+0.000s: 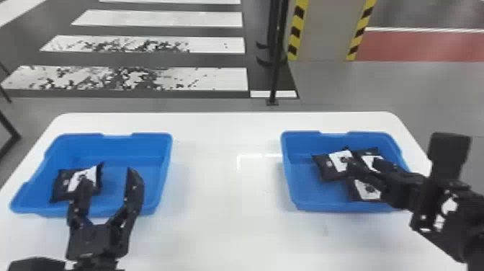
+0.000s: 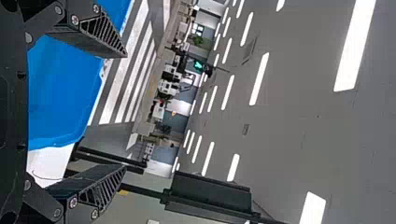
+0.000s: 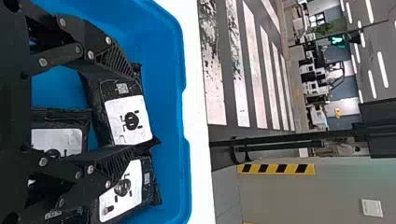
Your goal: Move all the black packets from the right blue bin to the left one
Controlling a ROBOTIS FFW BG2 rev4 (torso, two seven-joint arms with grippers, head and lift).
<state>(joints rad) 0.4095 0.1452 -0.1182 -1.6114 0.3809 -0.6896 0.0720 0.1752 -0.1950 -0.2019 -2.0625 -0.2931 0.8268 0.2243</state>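
Observation:
The left gripper (image 1: 108, 194) stands over the near part of the left blue bin (image 1: 108, 144), beside the one black packet (image 1: 65, 182) lying there. In the left wrist view the left gripper (image 2: 123, 112) is open with nothing between its fingers. Over the right blue bin (image 1: 309, 194) is the right gripper (image 1: 363, 171), among several black packets (image 1: 329, 167). The right wrist view has the right gripper (image 3: 130, 112) open, its fingers spread across one packet (image 3: 128, 119), with another packet (image 3: 123, 189) partly beneath one finger and a third (image 3: 60, 140) nearer the wrist.
Both bins stand on a white table (image 1: 223, 201), with a wide gap between them. Beyond the far table edge are a black pole (image 1: 276, 65) and a striped floor. The right forearm (image 1: 450, 205) crosses the table's right side.

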